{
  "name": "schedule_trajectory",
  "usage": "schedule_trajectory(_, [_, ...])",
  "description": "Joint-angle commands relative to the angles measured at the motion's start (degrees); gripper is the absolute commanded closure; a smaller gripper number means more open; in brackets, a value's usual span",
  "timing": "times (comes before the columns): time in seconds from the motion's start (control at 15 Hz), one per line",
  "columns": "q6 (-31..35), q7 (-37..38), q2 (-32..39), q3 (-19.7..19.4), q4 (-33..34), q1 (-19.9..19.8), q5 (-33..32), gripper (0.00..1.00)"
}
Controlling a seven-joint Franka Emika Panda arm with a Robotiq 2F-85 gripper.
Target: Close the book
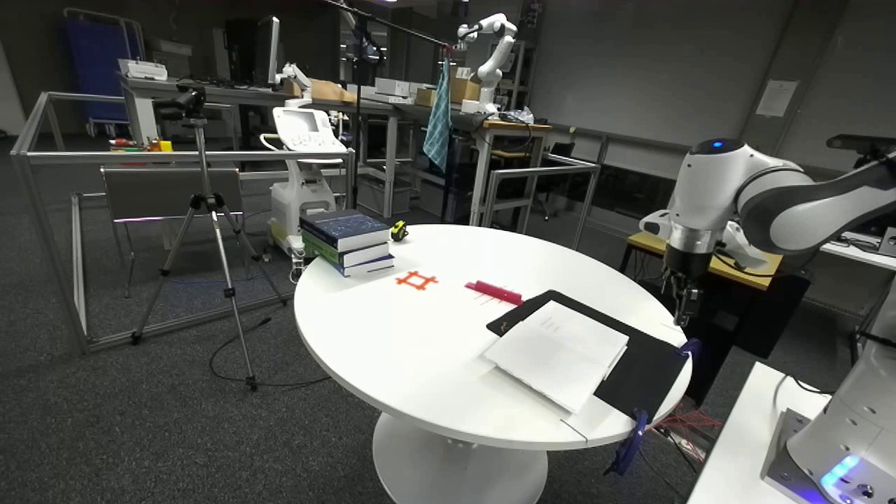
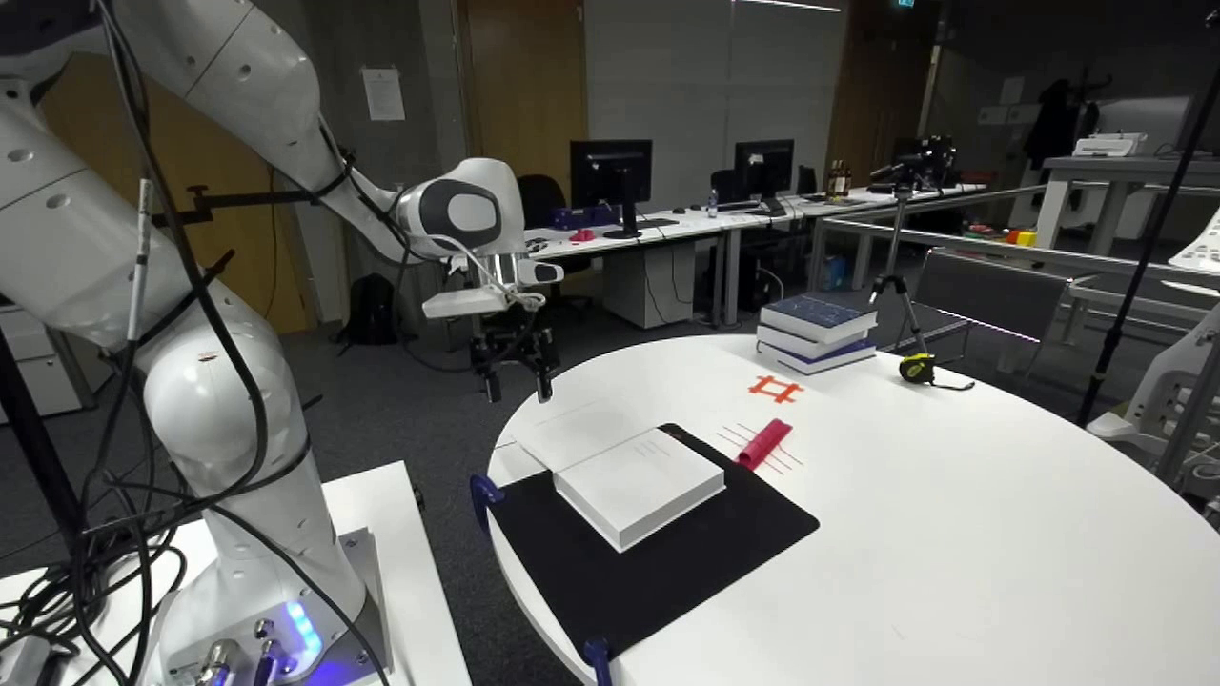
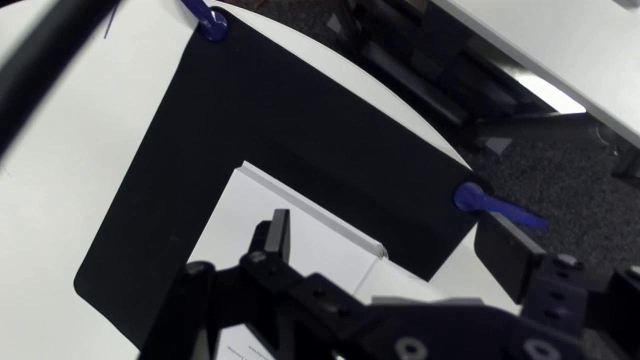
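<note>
We see a bright white table [image 1: 378, 336] amid dim walls [image 1: 651, 77] and dark carpet [image 1: 175, 448] in both exterior views, print [image 1: 551, 324] on the book [image 1: 567, 357] too faint for us to read. A soft shadow [image 1: 484, 358] lies beside the book in an exterior view; blue light [image 2: 303, 626] glows from the robot's base [image 2: 229, 610]. In our wrist view, the gripper [image 3: 392, 245] and a dark bar [image 3: 45, 60] blur up close, and a white patch [image 3: 550, 93] glares at upper right.
</note>
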Motion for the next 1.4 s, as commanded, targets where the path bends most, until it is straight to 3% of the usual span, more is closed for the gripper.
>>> schedule_trajectory(0.0, [-7.5, 4.2, 4.8, 3.8, 2.5, 0.6, -5.3, 0.00])
schedule_trajectory(0.07, [-4.0, 2.3, 2.3, 1.3, 0.6, 1.2, -3.3, 0.00])
schedule_trajectory(0.4, [-5.8, 3.5, 4.5, 2.6, 1.4, 1.4, -4.4, 0.00])
schedule_trajectory(0.6, [-5.0, -3.8, 5.1, 0.6, 1.3, 2.8, -3.3, 0.00])
schedule_trajectory(1.0, [4.8, -18.9, 8.1, -2.1, 1.2, 7.1, -3.2, 0.00])
schedule_trajectory(1.13, [7.0, -18.7, 9.3, -1.4, 1.2, 6.9, -4.4, 0.00])
schedule_trajectory(1.33, [5.1, -17.2, 9.2, -1.1, 1.2, 6.9, -3.5, 0.00])
